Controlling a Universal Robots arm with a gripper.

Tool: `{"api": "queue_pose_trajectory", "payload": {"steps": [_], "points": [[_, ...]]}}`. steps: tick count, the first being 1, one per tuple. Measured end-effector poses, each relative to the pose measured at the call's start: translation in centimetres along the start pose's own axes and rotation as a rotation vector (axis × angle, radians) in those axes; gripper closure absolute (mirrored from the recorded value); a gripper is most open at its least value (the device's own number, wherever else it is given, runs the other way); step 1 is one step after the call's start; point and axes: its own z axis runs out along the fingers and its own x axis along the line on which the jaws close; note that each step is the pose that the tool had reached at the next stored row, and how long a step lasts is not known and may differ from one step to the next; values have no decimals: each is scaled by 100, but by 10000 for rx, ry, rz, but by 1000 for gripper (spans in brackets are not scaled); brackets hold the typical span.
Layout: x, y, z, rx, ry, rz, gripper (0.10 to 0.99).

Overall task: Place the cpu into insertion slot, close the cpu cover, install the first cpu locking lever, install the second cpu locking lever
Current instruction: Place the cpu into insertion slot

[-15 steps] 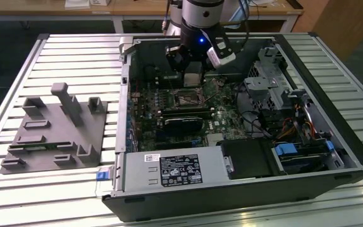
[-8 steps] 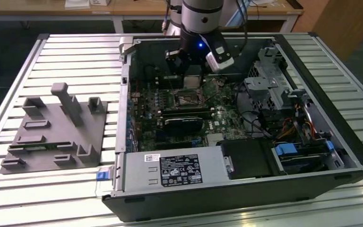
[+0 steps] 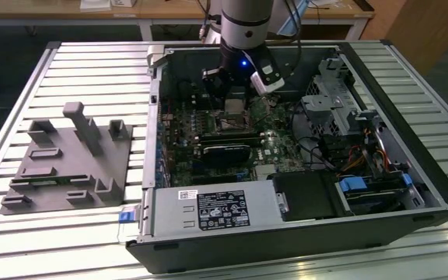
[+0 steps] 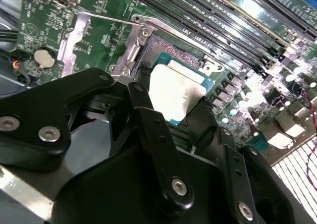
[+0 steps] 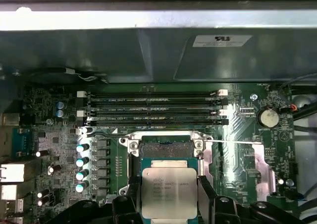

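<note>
In both wrist views my gripper [image 5: 167, 180] [image 4: 174, 101] is shut on the cpu [image 5: 168, 198] [image 4: 171, 87], a pale silver square chip held by two opposite edges between black fingers [image 5: 130, 196]. Seen from the exterior view, the chip sits over the farther part of the insertion slot [image 5: 166, 148] [image 4: 163, 48], a dark square socket with a silver rim; whether it rests in it I cannot tell. In the exterior view the gripper [image 3: 235, 100] hangs over the socket [image 3: 233, 121] inside the open computer case. A thin silver plate [image 5: 250, 170] [image 4: 74, 38] lies beside the socket with a wire lever [image 5: 233, 143]; I cannot tell whether this plate is the cpu cover.
Rows of black memory slots [image 5: 153, 107] run beside the socket, with a heatsink [image 3: 224, 153] farther along the board. The power supply box [image 3: 212, 211], drive bays [image 3: 337, 111] and cables crowd the case. A grey fixture plate [image 3: 68, 160] lies on the slatted table at the exterior view's left.
</note>
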Motion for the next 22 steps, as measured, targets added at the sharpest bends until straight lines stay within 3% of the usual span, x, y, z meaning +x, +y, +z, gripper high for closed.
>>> {"api": "queue_pose_trajectory", "payload": {"steps": [6, 12, 22], "points": [[22, -10, 106, -2, -31, -3, 545], [22, -10, 110, 15, -34, 27, 545], [22, -11, 122, 31, -174, 1592, 545]]}}
